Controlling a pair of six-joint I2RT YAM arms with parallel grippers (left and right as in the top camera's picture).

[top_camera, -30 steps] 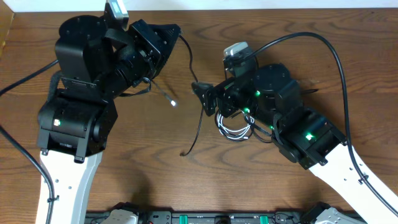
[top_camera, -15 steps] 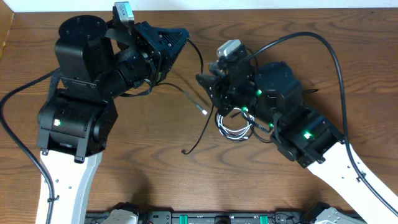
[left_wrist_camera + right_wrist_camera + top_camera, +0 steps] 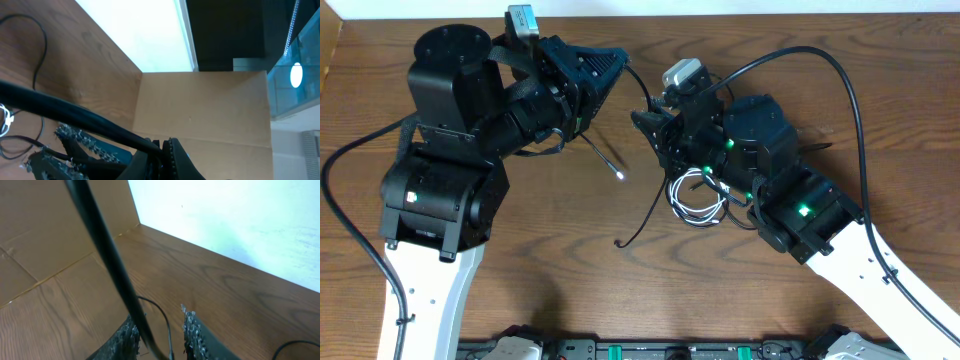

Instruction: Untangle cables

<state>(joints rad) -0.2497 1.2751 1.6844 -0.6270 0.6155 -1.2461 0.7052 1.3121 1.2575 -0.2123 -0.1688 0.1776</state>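
A black cable (image 3: 638, 85) is stretched between my two grippers above the wooden table. My left gripper (image 3: 616, 60) is shut on it; in the left wrist view the cable (image 3: 75, 112) runs from the left into the closed left gripper (image 3: 165, 146). My right gripper (image 3: 646, 122) has its jaws narrowed but apart. The cable (image 3: 107, 255) passes between the right gripper's (image 3: 160, 332) rough pads, along the left one. A metal plug end (image 3: 620, 176) hangs below the left gripper. A tangle of white and black cables (image 3: 698, 205) lies under the right arm.
A loose black tail (image 3: 640, 220) trails toward the table's front. The right arm's thick black cable (image 3: 840, 85) arcs at the back right. A cardboard wall (image 3: 200, 110) stands beyond the table's left end, with the white wall behind.
The right gripper's jaws have narrowed around the black cable and it has shifted up and left. The left gripper moved right with its cable, and the plug end swung about.
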